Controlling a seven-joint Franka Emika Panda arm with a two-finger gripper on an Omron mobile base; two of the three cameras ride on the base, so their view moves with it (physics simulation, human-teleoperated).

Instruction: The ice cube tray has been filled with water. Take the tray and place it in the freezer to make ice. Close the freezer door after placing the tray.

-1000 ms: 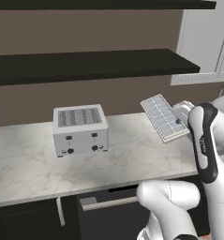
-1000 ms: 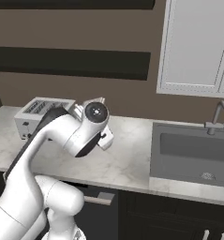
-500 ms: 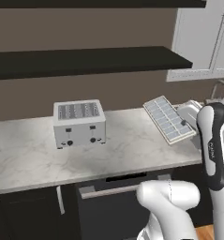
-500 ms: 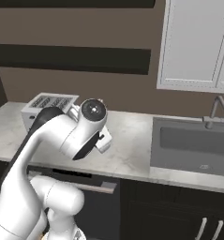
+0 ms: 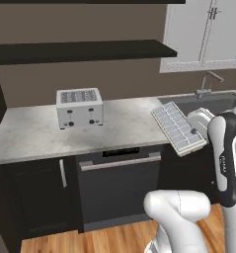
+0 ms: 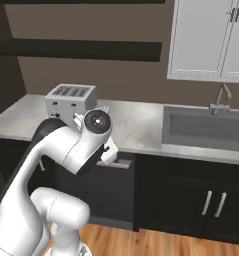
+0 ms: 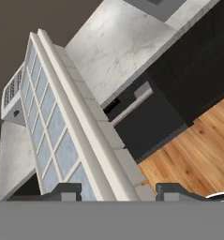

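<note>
Left base view: toaster (image 5: 80,107) beside sink (image 5: 208,103)

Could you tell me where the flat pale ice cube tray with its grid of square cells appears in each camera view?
Left base view: the pale gridded ice cube tray is right of centre, tilted, at the counter's front edge.
Right base view: I can't pick it out; the arm covers that spot.
Hand view: it runs diagonally from upper left down to the gripper.
Shared landmark: the boxy silver toaster.
</note>
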